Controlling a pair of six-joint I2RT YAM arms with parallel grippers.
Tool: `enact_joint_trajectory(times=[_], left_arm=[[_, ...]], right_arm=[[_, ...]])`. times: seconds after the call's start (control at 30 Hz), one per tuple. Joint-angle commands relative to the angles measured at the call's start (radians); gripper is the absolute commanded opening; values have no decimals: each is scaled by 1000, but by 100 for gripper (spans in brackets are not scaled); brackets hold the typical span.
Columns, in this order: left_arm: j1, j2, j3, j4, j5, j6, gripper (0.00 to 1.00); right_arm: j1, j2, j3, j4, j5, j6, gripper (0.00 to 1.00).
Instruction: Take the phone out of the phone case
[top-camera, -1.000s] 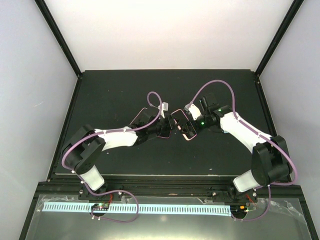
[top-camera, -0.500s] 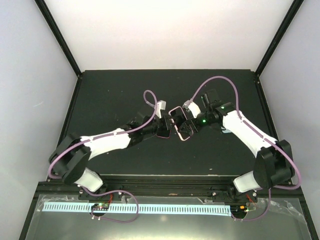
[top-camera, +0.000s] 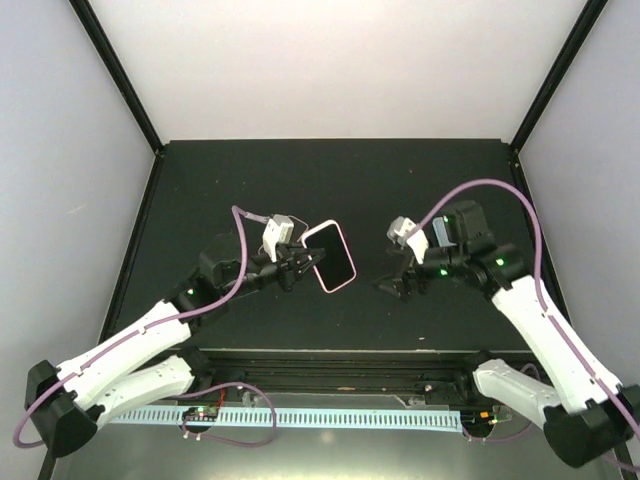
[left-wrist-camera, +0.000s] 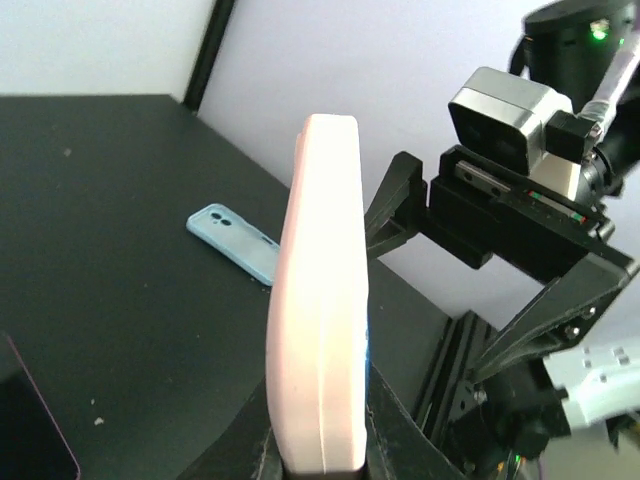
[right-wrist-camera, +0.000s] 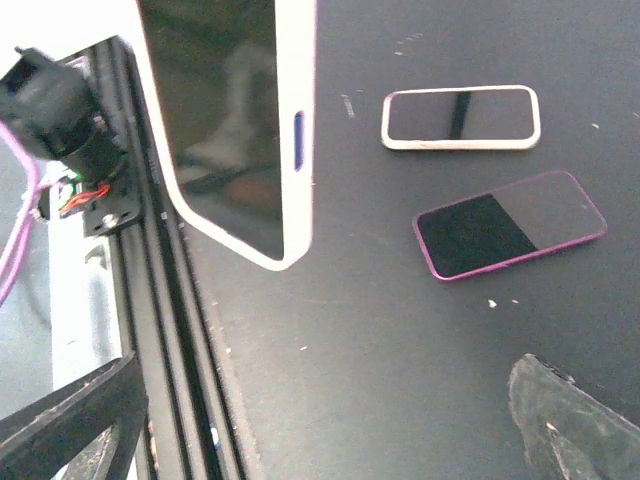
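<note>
Phone (top-camera: 333, 262), screen dark, sits in its pink phone case (left-wrist-camera: 318, 300), held up off the counter (top-camera: 250, 180) and edge-on in the left wrist view. The left gripper (top-camera: 297, 264) is clamped tight on one end of the case. Right gripper (top-camera: 396, 284) is spread wide with nothing in it, well apart to the right. Flat on the counter: light blue phone (left-wrist-camera: 233, 240), white-cased phone (right-wrist-camera: 461, 117), and purple-cased phone (right-wrist-camera: 510, 224) just beside the white one.

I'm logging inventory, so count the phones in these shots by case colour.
Pink phone, in the left claw: 1
Light blue phone: 1
White phone: 1
Purple phone: 1
Total: 4
</note>
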Motion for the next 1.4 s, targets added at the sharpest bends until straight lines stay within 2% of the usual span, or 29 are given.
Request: enact_joint_trajectory(times=[0.0, 0.17, 0.27, 0.37, 0.47, 0.53, 0.57, 0.7, 0.87, 0.93, 1.13, 1.37], left_arm=[[12, -42, 71, -65, 201, 257, 2], [21, 56, 202, -192, 415, 389, 2], [28, 93, 238, -234, 521, 447, 2], [39, 92, 205, -209, 601, 489, 2], [68, 81, 149, -73, 685, 419, 1], [87, 61, 144, -30, 714, 372, 2], [96, 48, 123, 43, 713, 337, 2], [115, 44, 58, 293, 695, 128, 2], [115, 160, 184, 204, 806, 140, 2], [121, 143, 153, 228, 793, 160, 2], [150, 89, 96, 283, 799, 122, 2], [168, 91, 73, 387, 835, 36, 1]], right_arm=[[-2, -116, -50, -42, -147, -178, 97], [0, -86, -22, -218, -247, -394, 81], [10, -53, -19, -227, -278, -384, 69], [36, -22, -46, -135, -222, -293, 56], [42, 6, -84, -92, -257, -303, 48], [49, 5, -99, -105, -336, -348, 48], [57, -4, -104, -117, -369, -375, 48], [94, -52, -82, -124, -344, -398, 51], [108, -47, 32, -215, -355, -421, 54], [122, -44, 56, -242, -356, -423, 53], [200, -67, 25, -134, -254, -260, 50], [271, -17, 82, -184, -205, -303, 44]])
